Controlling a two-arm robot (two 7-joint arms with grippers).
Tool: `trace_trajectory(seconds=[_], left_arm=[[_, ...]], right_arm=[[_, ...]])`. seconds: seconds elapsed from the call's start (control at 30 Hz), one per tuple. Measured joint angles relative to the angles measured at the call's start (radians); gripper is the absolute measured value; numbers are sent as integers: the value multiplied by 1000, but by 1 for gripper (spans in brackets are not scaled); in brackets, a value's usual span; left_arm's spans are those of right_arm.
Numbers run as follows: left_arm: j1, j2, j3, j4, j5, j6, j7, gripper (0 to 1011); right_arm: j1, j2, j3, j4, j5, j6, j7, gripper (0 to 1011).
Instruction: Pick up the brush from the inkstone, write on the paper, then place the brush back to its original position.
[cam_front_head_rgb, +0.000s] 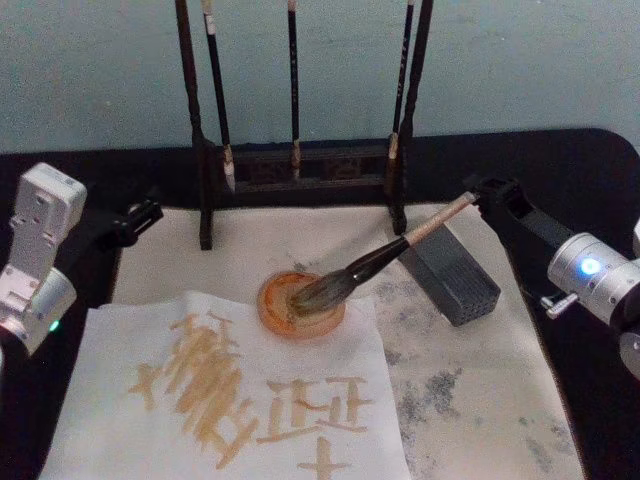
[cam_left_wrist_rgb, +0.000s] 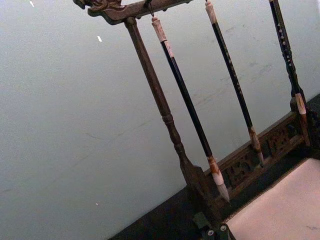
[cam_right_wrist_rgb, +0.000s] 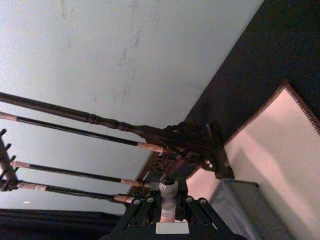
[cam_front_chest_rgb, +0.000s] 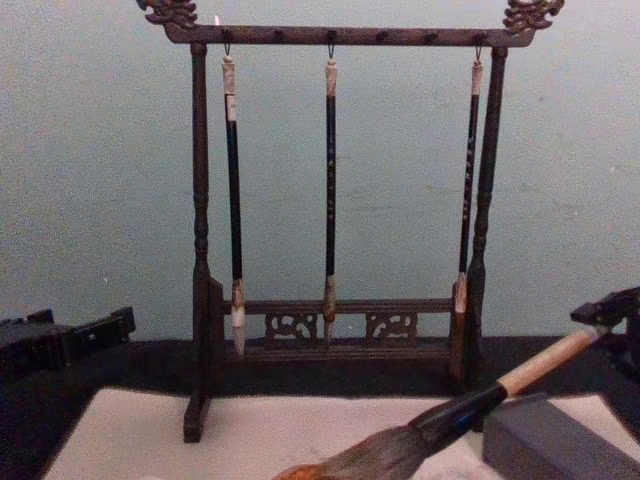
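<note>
Two supports carry the brush (cam_front_head_rgb: 385, 255): tuft in the inkstone (cam_front_head_rgb: 300, 308), shaft held above the grey block (cam_front_head_rgb: 455, 278) by your right claw. Your right claw (cam_front_head_rgb: 482, 193) sits at the handle's top end, clamped on it. The paper (cam_front_head_rgb: 110, 340) bears orange strokes, so writing looks done. Your left claw (cam_front_head_rgb: 143, 216) idles at the table's (cam_front_head_rgb: 590, 160) left side, open and empty.

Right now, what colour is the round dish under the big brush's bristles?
The dish is orange, seen best in the head view.
</note>
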Motion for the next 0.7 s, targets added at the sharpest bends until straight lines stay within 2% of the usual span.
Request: trace_trajectory(seconds=[0.7], left_arm=[[0, 0, 0, 0, 0, 0, 0, 1002]], right_arm=[[67, -3, -72, 98, -23, -82, -1, 181]])
